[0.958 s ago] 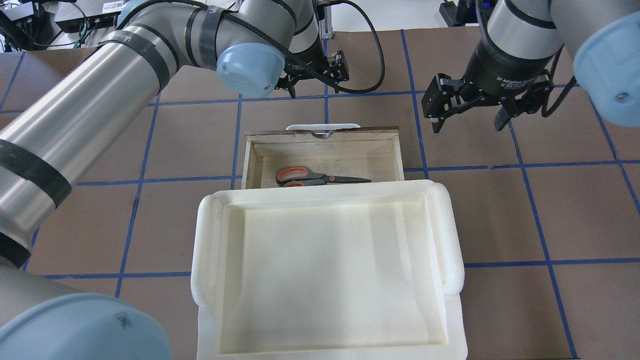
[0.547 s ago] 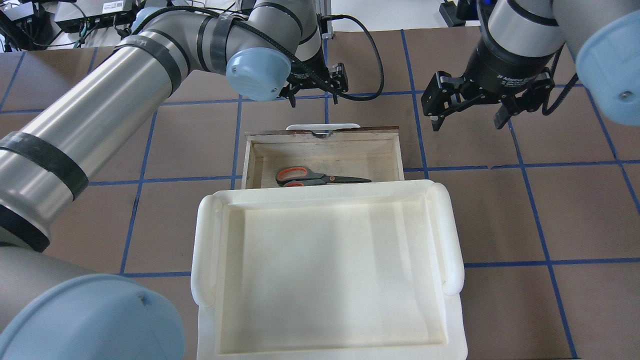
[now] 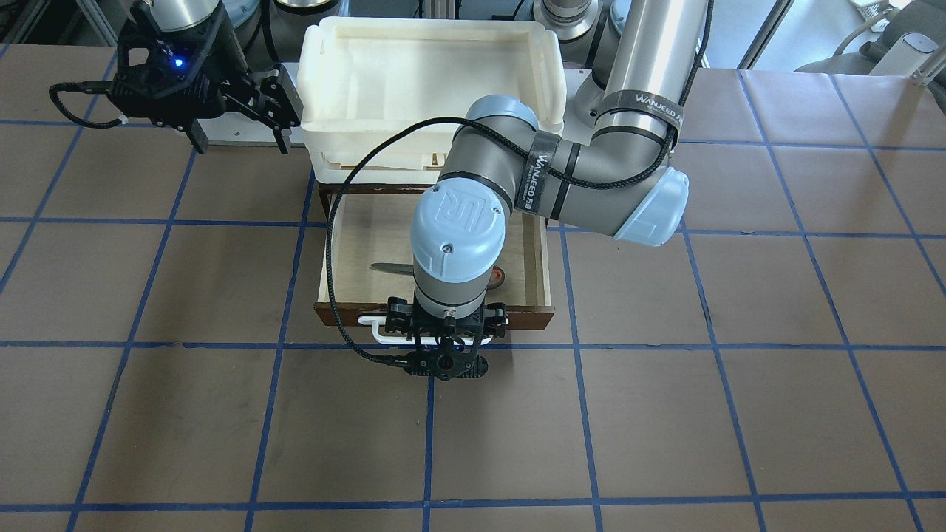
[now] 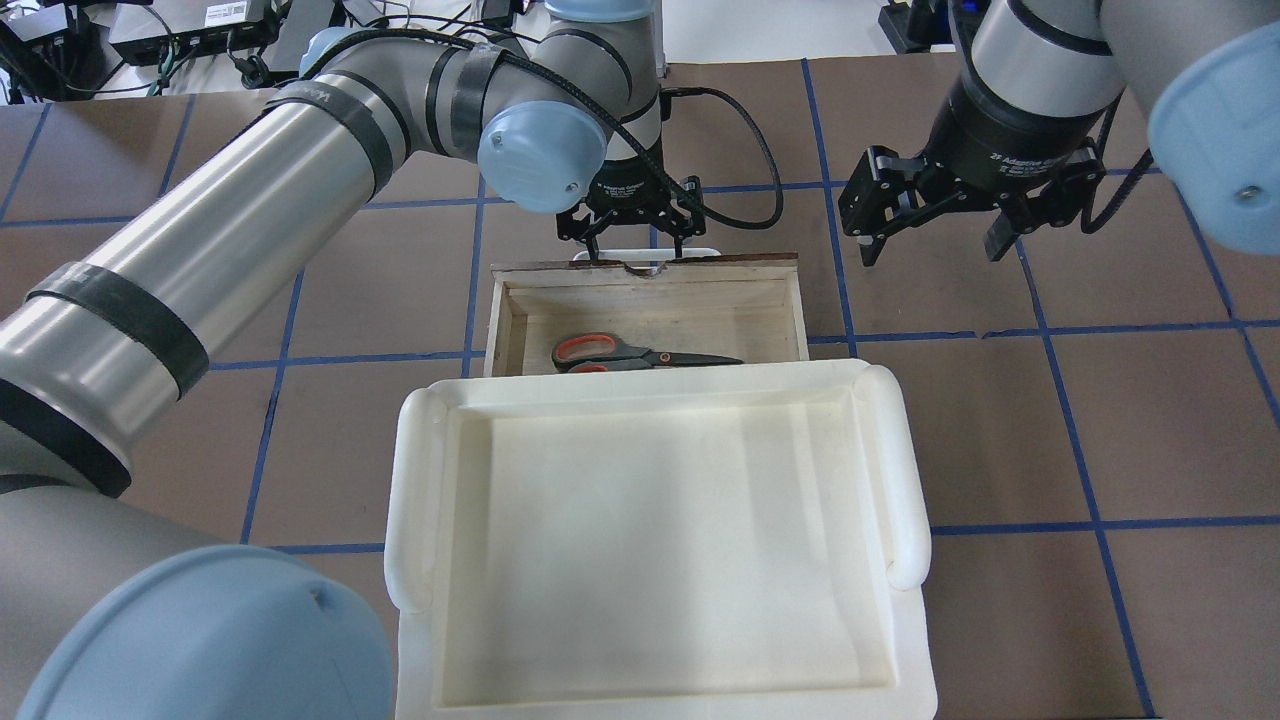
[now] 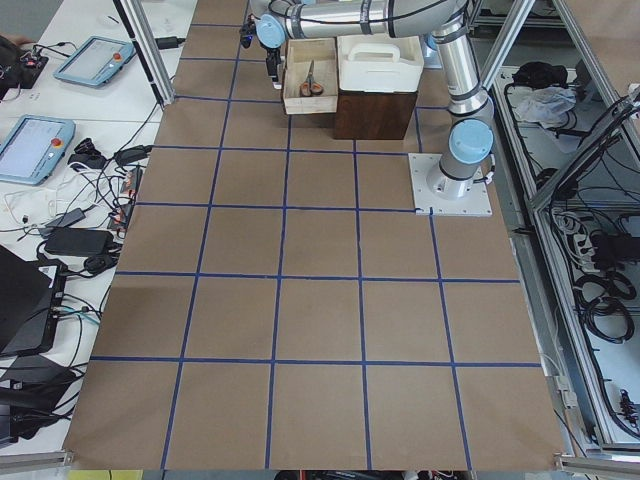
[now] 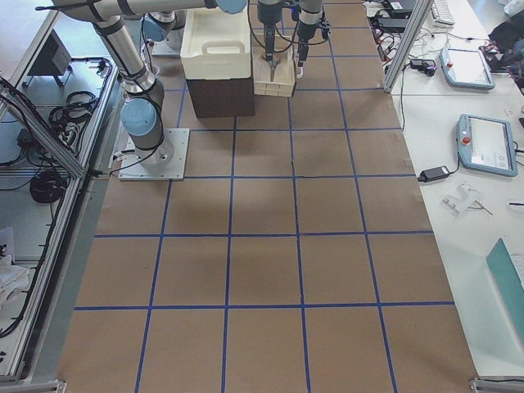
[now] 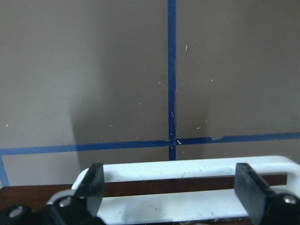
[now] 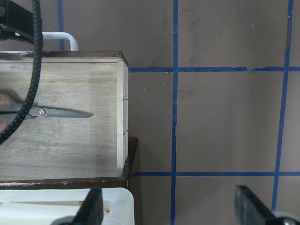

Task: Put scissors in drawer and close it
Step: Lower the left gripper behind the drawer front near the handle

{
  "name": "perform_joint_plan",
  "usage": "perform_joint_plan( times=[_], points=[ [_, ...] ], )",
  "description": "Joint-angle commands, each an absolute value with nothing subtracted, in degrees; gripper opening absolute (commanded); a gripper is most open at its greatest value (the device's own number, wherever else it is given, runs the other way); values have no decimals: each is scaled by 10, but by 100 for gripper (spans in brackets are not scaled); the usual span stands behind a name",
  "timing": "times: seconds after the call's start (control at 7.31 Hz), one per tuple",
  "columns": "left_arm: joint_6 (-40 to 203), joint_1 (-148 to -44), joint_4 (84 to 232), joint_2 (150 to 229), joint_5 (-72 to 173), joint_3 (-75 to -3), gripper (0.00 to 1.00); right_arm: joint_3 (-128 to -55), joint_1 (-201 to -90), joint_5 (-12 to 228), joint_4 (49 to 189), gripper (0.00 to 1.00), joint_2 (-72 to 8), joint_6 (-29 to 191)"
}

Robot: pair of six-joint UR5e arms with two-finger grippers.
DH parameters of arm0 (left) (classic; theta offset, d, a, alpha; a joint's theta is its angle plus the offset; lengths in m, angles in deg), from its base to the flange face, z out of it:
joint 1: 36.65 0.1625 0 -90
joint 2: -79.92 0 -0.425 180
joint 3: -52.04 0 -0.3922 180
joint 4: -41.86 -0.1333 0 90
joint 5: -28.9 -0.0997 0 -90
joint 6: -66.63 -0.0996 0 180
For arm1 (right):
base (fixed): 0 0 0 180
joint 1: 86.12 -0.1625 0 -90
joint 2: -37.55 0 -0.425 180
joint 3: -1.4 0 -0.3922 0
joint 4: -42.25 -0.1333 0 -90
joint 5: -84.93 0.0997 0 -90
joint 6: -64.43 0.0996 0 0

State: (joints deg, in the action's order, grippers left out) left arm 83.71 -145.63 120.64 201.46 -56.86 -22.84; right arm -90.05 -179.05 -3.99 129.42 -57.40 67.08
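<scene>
The scissors (image 4: pixel 640 355), with grey handles lined orange-red, lie flat inside the open drawer (image 4: pixel 497 320), near its middle. They also show in the right wrist view (image 8: pixel 51 111). The drawer's white bar handle (image 7: pixel 187 169) lies right under my left gripper (image 4: pixel 636 245). That gripper is open and empty, its fingers (image 7: pixel 251 185) spread along the bar's length. My right gripper (image 4: pixel 932 245) is open and empty, and hovers over the table to the right of the drawer's front corner.
A large white plastic tray (image 4: pixel 650 378) sits on top of the dark-brown cabinet (image 5: pixel 375 112) that the drawer slides out of. The brown table top (image 4: pixel 1000 430) with blue tape lines lies around it.
My left gripper has come from farther out on the table towards the drawer's front and now sits over the white handle. The right gripper, drawer and scissors have hardly moved.
</scene>
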Motion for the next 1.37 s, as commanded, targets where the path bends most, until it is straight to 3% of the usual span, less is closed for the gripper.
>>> perform_joint_plan(
  times=[0.0, 1.23],
  points=[
    [838, -1454, 1232, 2008, -551, -228, 100, -903, -1791, -40, 1293, 100, -574, 673],
    [849, -1452, 1311, 1982, -552, -232, 100, -903, -1790, -40, 1290, 100, -575, 672]
  ],
)
